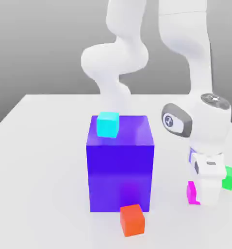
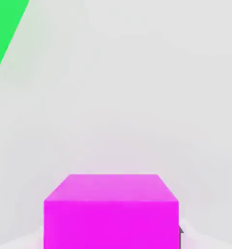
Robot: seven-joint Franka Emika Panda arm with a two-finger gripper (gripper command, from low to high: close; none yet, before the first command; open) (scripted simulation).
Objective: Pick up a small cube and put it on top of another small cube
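The bright magenta cube (image 1: 191,193) (image 2: 111,224), plain-faced, is seen upright at the tool (image 1: 207,187), partly hidden by it.

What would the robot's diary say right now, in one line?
gripper: down at magenta cube | cyan cube: on big block

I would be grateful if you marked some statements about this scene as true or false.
1. The cyan cube rests on top of the big blue-purple cube. True.
2. The red-orange cube sits on top of the big cube. False: it is on the table, by the big cube's base.
3. The end effector is down at the magenta cube. True.
4. The magenta cube is stacked on the green cube. False: the two stand apart.
5. In the exterior view, the green cube is right of the big cube. True.
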